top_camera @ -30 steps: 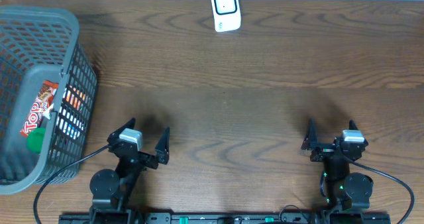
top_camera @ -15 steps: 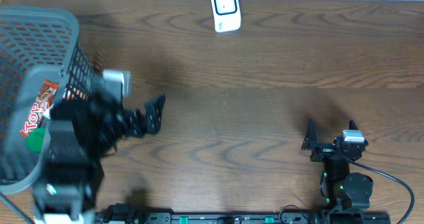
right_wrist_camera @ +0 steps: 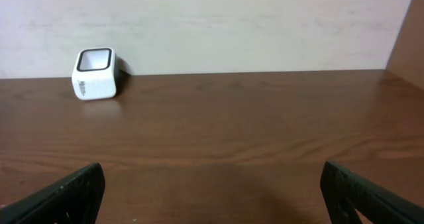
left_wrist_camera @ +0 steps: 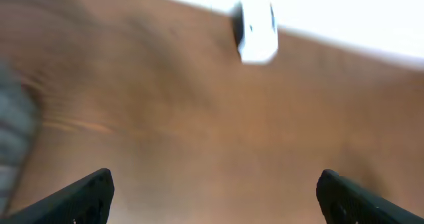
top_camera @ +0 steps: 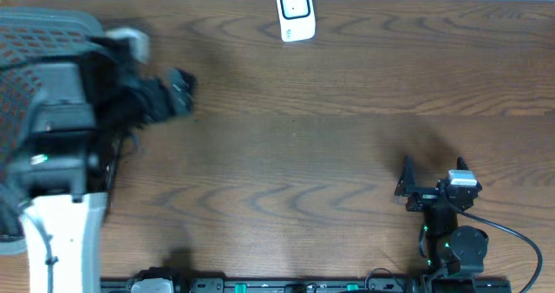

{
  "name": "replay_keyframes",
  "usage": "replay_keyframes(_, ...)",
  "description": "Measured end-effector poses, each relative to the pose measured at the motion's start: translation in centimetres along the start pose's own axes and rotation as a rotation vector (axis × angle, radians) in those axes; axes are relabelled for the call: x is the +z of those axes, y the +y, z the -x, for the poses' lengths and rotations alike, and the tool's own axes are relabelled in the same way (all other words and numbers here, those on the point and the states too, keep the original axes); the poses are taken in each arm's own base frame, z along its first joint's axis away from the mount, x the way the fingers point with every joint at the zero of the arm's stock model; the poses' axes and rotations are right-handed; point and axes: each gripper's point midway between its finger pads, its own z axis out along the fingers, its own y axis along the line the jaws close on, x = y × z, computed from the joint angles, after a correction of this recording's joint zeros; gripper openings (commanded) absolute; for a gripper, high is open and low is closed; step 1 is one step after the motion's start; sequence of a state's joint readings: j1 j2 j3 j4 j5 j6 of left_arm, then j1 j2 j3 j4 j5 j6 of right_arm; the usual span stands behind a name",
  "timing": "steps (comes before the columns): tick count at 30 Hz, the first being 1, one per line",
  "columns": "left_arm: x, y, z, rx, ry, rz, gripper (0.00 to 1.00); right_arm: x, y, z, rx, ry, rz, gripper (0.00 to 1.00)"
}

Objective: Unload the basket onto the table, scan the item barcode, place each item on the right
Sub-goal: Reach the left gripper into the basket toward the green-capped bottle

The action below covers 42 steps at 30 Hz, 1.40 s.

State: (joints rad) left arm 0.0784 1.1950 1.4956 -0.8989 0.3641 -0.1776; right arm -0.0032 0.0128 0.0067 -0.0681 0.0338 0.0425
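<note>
Zero scans done: both arms' jaws are gaping wide and empty; left arm [top_camera: 61, 120] is hovering over grey plastic mesh basket [top_camera: 39, 24] upper left; white boxy scanner [top_camera: 295, 13] is waiting.

Blurred: white scanner [left_wrist_camera: 256, 33] far on table [left_wrist_camera: 199, 131]; fingers [left_wrist_camera: 86, 194] spread wide.

The left arm [top_camera: 61, 146] hides most of the basket [top_camera: 43, 22] and its contents. The left wrist view is blurred, smearing the scanner [left_wrist_camera: 257, 33] and desk [left_wrist_camera: 199, 131] grain.
</note>
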Motion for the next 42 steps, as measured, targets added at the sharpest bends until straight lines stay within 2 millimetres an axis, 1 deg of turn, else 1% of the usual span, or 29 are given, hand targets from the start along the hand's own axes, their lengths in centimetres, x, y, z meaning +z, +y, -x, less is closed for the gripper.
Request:
replay_keyframes(1,-1.3,0.6,1.6,-0.033,-0.054,0.024,0.98,0.0,0.0,0.0,0.000,0.000,0.000,0.99)
replay_keyframes(4,-5.5,2.8,5.4,-0.132,-0.193,0.104,0.98,0.0,0.0,0.0,0.000,0.000,0.000,0.99)
replay_keyframes(6,-8.1,4.9,6.7,-0.216,-0.258,0.175,0.98,0.0,0.0,0.0,0.000,0.000,0.000,0.99)
replay_keyframes(7,-9.1,6.3,6.8,-0.274,-0.277,0.223,0.98,0.0,0.0,0.0,0.000,0.000,0.000,0.99)
replay_keyframes(9,-10.3,9.7,5.7,-0.421,-0.271,0.343,0.98,0.0,0.0,0.0,0.000,0.000,0.000,0.99)
replay_keyframes(10,-10.5,11.3,4.6,-0.494,-0.252,0.398,0.98,0.0,0.0,0.0,0.000,0.000,0.000,0.99)
replay_keyframes(12,-10.6,15.0,2.7,-0.654,-0.212,0.514,0.98,0.0,0.0,0.0,0.000,0.000,0.000,0.99)
replay_keyframes(13,-10.4,16.6,1.9,-0.713,-0.192,0.558,0.98,0.0,0.0,0.0,0.000,0.000,0.000,0.99)
replay_keyframes(15,-9.5,19.7,0.5,-0.813,-0.146,0.633,0.98,0.0,0.0,0.0,0.000,0.000,0.000,0.99)
replay_keyframes(17,-8.4,23.0,-1.4,-0.916,-0.085,0.715,0.98,0.0,0.0,0.0,0.000,0.000,0.000,0.99)
replay_keyframes(19,-7.7,25.1,-3.2,-1.001,-0.025,0.780,0.98,0.0,0.0,0.0,0.000,0.000,-0.001,0.99)
replay_keyframes(20,-7.4,26.3,-4.5,-1.061,0.016,0.822,0.98,0.0,0.0,0.0,0.000,0.000,0.000,0.99)
replay_keyframes(22,-7.2,27.2,-5.7,-1.110,0.056,0.858,0.98,0.0,0.0,0.0,0.000,0.000,-0.001,0.99)
replay_keyframes(26,-7.1,28.3,-7.7,-1.175,0.132,0.933,0.98,0.0,0.0,0.0,0.000,0.000,0.000,0.99)
replay_keyframes(34,-6.1,30.3,-9.9,-1.204,0.185,1.028,0.98,0.0,0.0,0.0,0.000,0.000,0.000,0.99)
replay_keyframes(37,-5.2,31.2,-11.3,-1.207,0.197,1.049,0.98,0.0,0.0,0.0,0.000,0.000,0.000,0.99)
replay_keyframes(42,-3.2,32.4,-14.4,-1.218,0.227,1.066,0.98,0.0,0.0,0.0,0.000,0.000,0.000,0.99)
